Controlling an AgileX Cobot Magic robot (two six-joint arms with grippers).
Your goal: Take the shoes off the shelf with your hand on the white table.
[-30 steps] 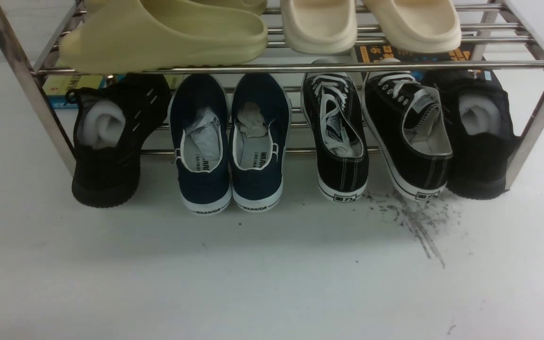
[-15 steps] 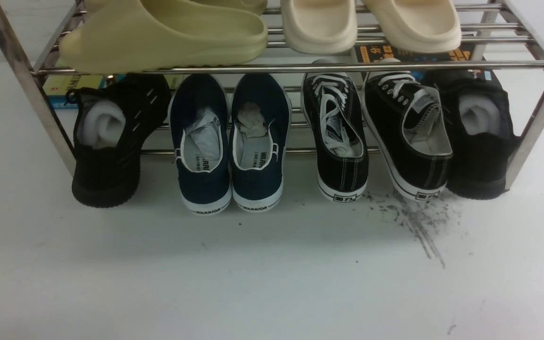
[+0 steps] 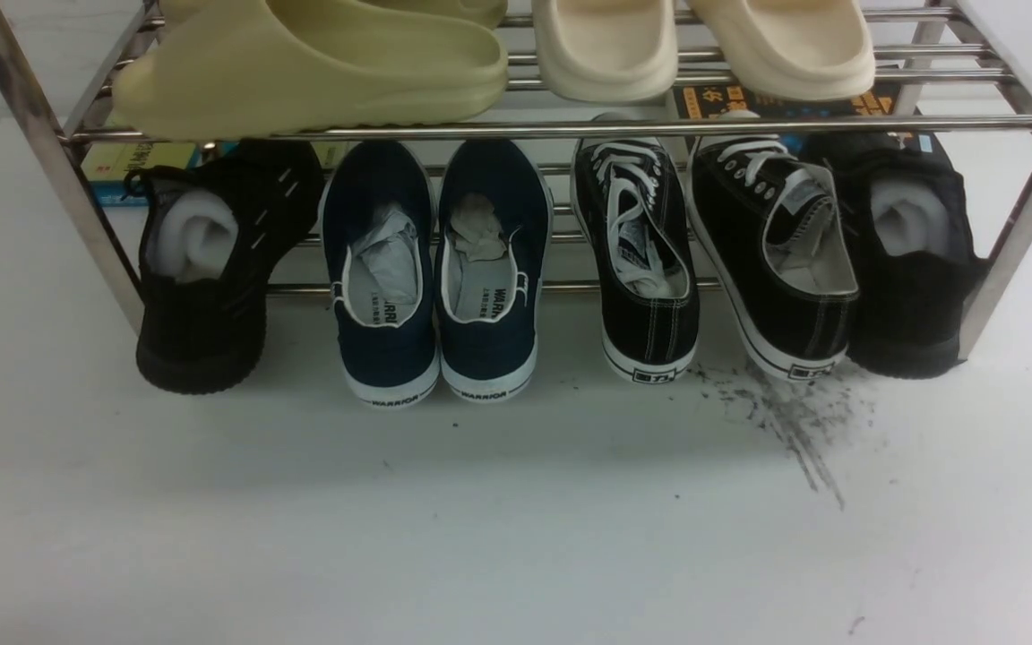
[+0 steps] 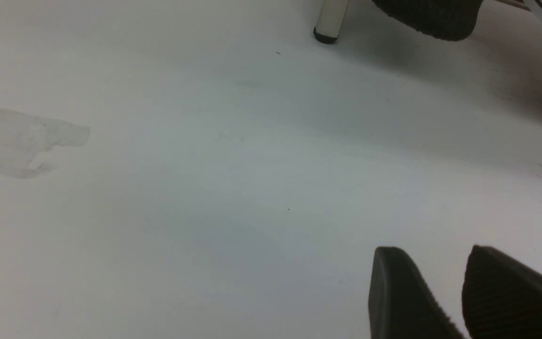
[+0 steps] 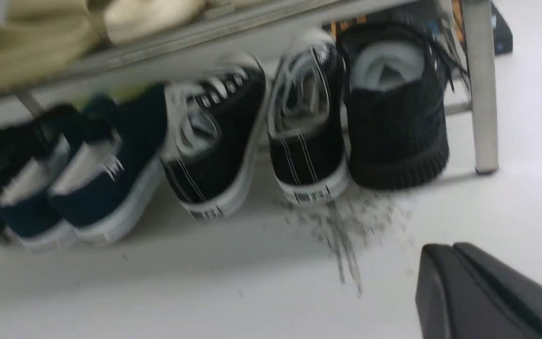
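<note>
The shoes, two black canvas sneakers with white laces [image 3: 646,260] [image 3: 771,260], rest on the lower tier of the chrome shelf [image 3: 561,130], heels toward me and touching the white table [image 3: 516,537]. The blurred right wrist view shows them as well [image 5: 214,141] [image 5: 306,136]. Neither hand appears in the front view. My right gripper [image 5: 452,247] is shut and empty, well above the table in front of the dark scuff patch [image 5: 341,226]. My left gripper [image 4: 433,252] hangs over bare table, open by a narrow gap, with nothing between its fingers.
Navy slip-ons [image 3: 435,269] sit left of the sneakers. All-black knit shoes [image 3: 207,260] [image 3: 910,251] stand at both ends. Yellow-green slides [image 3: 310,72] and cream slides [image 3: 704,45] fill the upper tier. Books [image 3: 122,161] lie behind. A shelf leg [image 4: 330,21] stands ahead of the left gripper.
The shoes and the shelf have not moved. A small dark speck at the bottom right corner of the front view half a second ago is gone.
</note>
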